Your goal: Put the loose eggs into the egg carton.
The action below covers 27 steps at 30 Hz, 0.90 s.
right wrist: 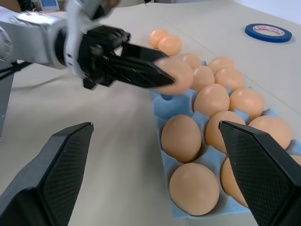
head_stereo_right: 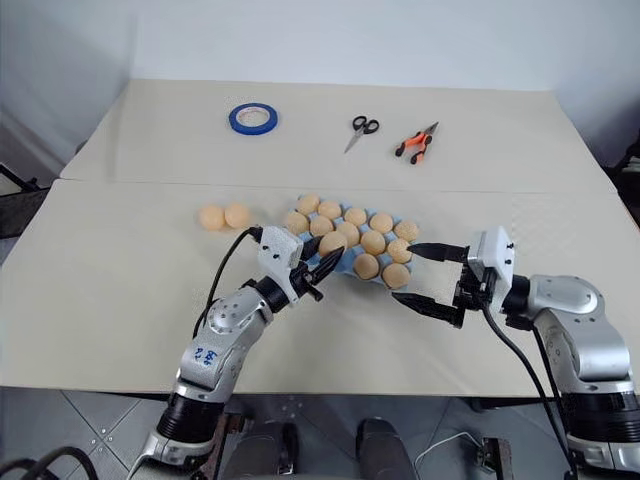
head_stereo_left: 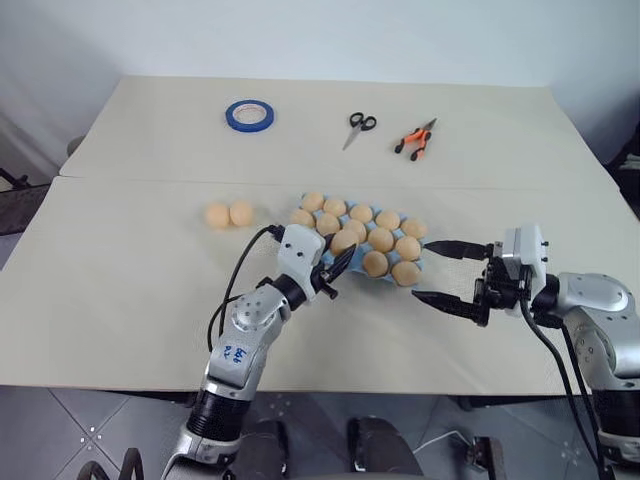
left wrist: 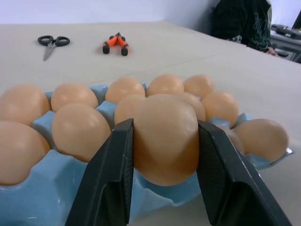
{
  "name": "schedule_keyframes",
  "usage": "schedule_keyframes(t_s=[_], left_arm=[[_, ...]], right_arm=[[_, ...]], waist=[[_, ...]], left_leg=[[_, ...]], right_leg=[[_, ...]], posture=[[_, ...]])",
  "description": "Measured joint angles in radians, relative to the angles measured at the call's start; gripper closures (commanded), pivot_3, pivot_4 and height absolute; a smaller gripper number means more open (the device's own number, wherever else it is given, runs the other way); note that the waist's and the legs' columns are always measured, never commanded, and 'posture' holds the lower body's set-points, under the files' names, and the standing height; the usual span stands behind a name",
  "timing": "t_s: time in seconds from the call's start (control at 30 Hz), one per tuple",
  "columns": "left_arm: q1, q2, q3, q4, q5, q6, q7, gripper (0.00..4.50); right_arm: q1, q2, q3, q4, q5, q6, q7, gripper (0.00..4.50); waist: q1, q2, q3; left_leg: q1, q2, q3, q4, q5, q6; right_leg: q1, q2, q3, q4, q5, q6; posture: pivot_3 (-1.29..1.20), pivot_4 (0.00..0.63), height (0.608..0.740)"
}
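The light blue egg carton [left wrist: 42,188] lies in the middle of the table with eggs in most of its cups. My left gripper [head_stereo_left: 338,256] is shut on one egg [left wrist: 164,136], held just above the carton's near left edge. That held egg [right wrist: 175,74] also appears in the right wrist view, hovering over an empty cup. Two loose eggs [head_stereo_left: 217,215] [head_stereo_left: 241,213] lie side by side on the table, left of the carton. My right gripper [head_stereo_left: 421,270] stands open, level and empty, just right of the carton with its fingers pointing at it.
At the back of the table lie a blue tape roll [head_stereo_left: 249,115], scissors [head_stereo_left: 358,127] and orange-handled pliers [head_stereo_left: 416,140]. A seam crosses the table behind the carton. A person in dark clothes [left wrist: 240,21] sits beyond the table's right side.
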Motion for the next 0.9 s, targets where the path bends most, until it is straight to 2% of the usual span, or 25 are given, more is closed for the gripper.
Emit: schedule_keyframes(t_s=[0.1,0.3,0.33,0.63,0.77,0.9], left_arm=[[-0.017,-0.001,-0.002,0.025,0.005,-0.011,-0.004,2.11],[-0.049,-0.006,-0.003,0.039,0.004,-0.016,-0.019,0.12],[-0.049,-0.006,-0.003,0.039,0.003,-0.016,-0.021,0.01],[-0.046,0.02,-0.002,-0.005,0.002,-0.017,-0.052,0.01],[-0.034,0.059,0.076,-0.048,0.001,-0.016,-0.021,0.01],[-0.006,0.102,0.207,-0.048,0.0,-0.004,0.04,0.01]], right_arm=[[0.012,0.0,-0.003,-0.016,0.001,0.001,-0.018,0.0],[0.054,0.0,-0.009,-0.054,0.02,0.012,-0.044,0.0],[0.065,0.001,-0.009,-0.058,0.023,0.015,-0.047,0.0],[0.153,0.018,-0.036,-0.114,0.055,0.017,-0.081,0.0],[0.182,0.07,-0.036,-0.127,0.05,-0.004,-0.12,0.0],[0.21,0.116,-0.037,-0.143,0.041,-0.041,-0.153,0.0]], waist=[[0.0,0.0,0.0],[0.002,0.0,0.0],[0.003,0.0,0.0],[0.015,0.0,0.0],[0.018,0.0,0.0],[0.019,0.0,0.0]], left_leg=[[0.0,0.0,0.0,0.0,0.0,0.0],[0.0,0.0,0.0,0.0,0.0,0.0],[0.0,0.0,0.0,0.0,0.0,0.0],[0.0,0.0,0.0,0.0,0.0,0.0],[0.0,0.001,0.0,0.0,0.0,0.0],[0.0,0.0,0.0,0.0,0.0,0.0]], right_leg=[[0.0,0.0,0.0,0.0,0.0,0.0],[0.0,0.0,0.0,0.0,0.0,0.0],[0.0,0.0,0.0,0.0,0.0,0.0],[0.0,0.0,0.001,0.0,0.0,0.0],[0.0,0.001,0.001,0.0,0.0,0.0],[0.0,0.0,0.0,0.0,0.0,0.0]], posture=[[0.0,0.15,0.74],[0.0,0.15,0.74],[0.0,0.15,0.74],[0.0,0.15,0.74],[0.0,0.15,0.74],[0.0,0.15,0.74]])
